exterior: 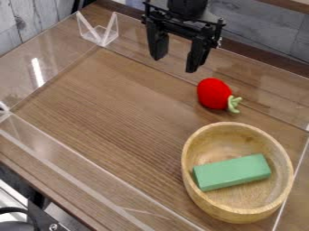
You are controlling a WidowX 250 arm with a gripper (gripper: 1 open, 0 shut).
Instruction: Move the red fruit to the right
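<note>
— Where's the red fruit (215, 92) sitting?

— On the bare wood of the bench (108, 117), right of centre, with its green leafy end pointing toward the right and slightly toward the camera. So its long axis runs roughly left to right, tilted a little down to the stem side. It lies on its side, touching nothing else.

— And the pincer (178, 50)?

— Hanging above the bench farther back, up and to the left of the fruit in the camera view. Its two dark fingers are spread with clear space between them and nothing held; it's released. The fruit lies toward the camera and to the right of it, near but not under it.

— So what does the next move turn on?

— I'd judge the pincer has to come forward and right, then drop over the rounded red body rather than the leaves. With the fingers spaced as they are, they look wide enough to straddle it, though I can't tell the height above the wood from this single view.

— Anything around it to mind?

— The wooden bowl (241, 171) sits nearer the camera, close to the fruit, with a green block (232, 172) lying inside. A clear wall (36, 72) rims the bench; the right edge is close, so room to shift rightward looks limited.
</note>
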